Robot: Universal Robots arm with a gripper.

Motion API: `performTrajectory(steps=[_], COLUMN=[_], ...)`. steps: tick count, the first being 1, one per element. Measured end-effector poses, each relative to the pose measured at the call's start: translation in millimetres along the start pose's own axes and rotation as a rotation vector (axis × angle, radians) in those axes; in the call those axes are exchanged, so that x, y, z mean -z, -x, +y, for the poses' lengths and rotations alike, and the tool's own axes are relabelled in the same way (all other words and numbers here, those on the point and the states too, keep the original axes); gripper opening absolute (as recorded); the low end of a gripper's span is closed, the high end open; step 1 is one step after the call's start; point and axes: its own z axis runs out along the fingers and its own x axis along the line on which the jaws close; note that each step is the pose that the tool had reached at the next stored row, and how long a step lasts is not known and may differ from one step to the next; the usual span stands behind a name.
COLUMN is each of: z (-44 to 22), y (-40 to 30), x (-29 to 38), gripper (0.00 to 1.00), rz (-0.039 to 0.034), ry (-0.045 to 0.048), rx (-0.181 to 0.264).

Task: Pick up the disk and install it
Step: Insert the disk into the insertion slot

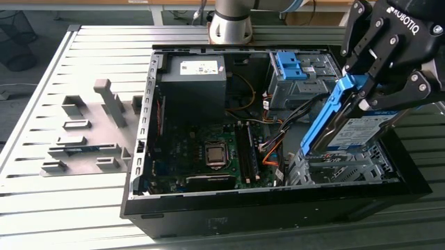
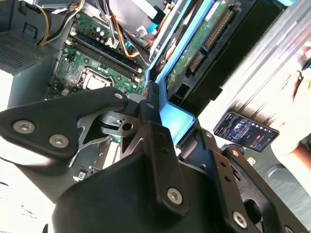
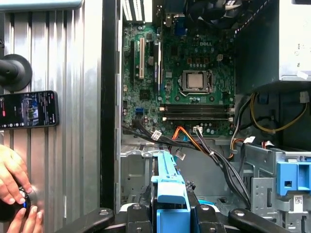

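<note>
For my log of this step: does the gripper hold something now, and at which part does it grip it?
The gripper holds the disk by the upper end of its blue frame, over the open computer case.

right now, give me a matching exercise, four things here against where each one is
Things:
1. disk
2. phone
3. empty blue clip
4. grey fixture plate

Places:
A. next to a hand
B. inside the case, on a metal cage
C. held tilted in the tool
D. on the table, at the exterior view's left of the case

Pairs: 1-C, 2-A, 3-B, 4-D
</note>
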Motion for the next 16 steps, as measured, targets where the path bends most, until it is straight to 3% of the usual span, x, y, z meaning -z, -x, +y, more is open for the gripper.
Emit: performTrajectory(steps=[8, 16], z=[-7.6, -8.7], y=[0.1, 0.0], x=[-5.6, -10.3], gripper=[0.36, 0.36], rz=[0.0002, 0.0001], ry=[0.0000, 0.0000], rx=[0.000, 0.000])
